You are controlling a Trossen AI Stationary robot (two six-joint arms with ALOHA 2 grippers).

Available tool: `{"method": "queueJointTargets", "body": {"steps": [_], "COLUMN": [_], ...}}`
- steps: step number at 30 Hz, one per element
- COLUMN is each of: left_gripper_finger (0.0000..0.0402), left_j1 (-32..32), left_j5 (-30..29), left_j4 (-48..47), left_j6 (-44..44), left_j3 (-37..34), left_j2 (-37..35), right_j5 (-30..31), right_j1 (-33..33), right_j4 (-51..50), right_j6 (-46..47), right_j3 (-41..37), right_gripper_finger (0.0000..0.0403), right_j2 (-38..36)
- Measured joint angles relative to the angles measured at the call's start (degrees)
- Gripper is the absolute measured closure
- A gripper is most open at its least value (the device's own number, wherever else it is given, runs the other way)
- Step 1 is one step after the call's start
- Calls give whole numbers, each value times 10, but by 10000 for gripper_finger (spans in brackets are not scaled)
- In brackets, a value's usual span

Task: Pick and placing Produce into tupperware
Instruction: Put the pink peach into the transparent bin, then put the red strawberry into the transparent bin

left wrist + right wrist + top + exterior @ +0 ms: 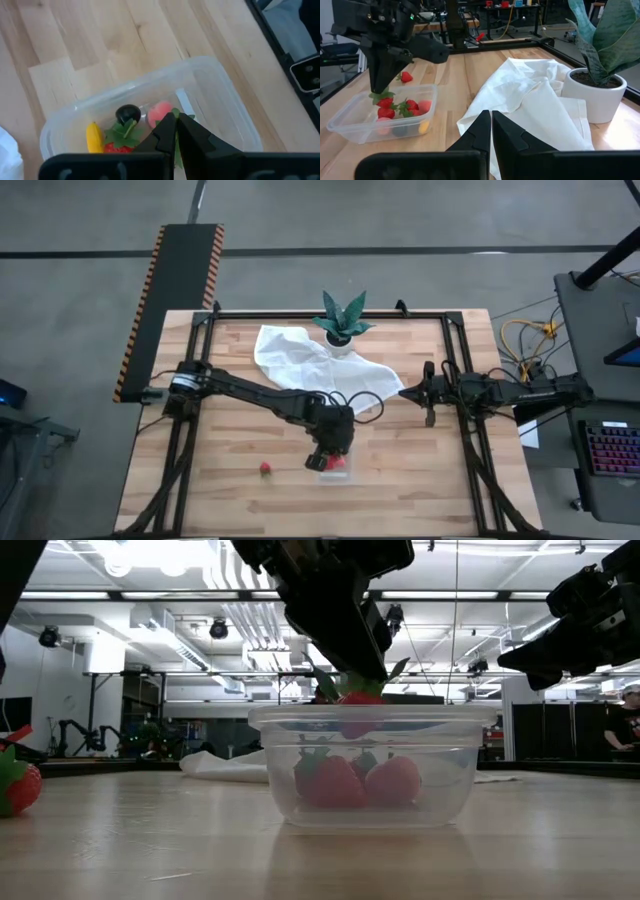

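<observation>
The clear tupperware [333, 471] [370, 775] stands near the table's front edge. It holds red strawberries [330, 783], a pink piece [161, 112], a yellow sliver [93, 137] and a dark round piece [128, 113]. My left gripper [325, 461] [379, 89] hovers over the tub's opening, shut on another strawberry [360, 700]. One more strawberry [265, 468] [406, 76] lies on the wood to the tub's left. My right gripper [405, 393] [491, 120] waits shut at the table's right side, level, holding nothing. My left gripper pinches the strawberry's green leafy top [381, 93] between its two fingertips [365, 665]. The fingers slant down from above, coming from the table's left. The red fruit hangs below them at about the height of the tub's rim [372, 716].
A crumpled white cloth [310, 365] lies across the table's middle and far part. A green spiky plant in a white pot [342, 330] stands at the far edge. A dark frame [452, 330] runs round the table. Bare wood [200, 480] lies left of the tub.
</observation>
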Motion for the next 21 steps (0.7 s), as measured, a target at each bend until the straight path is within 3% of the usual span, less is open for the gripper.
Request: {"method": "queueJointTargets", "body": {"steps": [8, 21], "left_gripper_finger": [394, 279], "left_j1": [0, 1], "left_j5": [0, -3], "left_j4": [4, -5], "left_j6": [0, -38], "left_j3": [-3, -3], "left_j2": [1, -16], "right_j5": [0, 0], "right_j1": [0, 0], "right_j4": [0, 0], "right_j6": [0, 0], "right_j3": [0, 0], "right_gripper_finger": [394, 394], "right_j2": [0, 0]}}
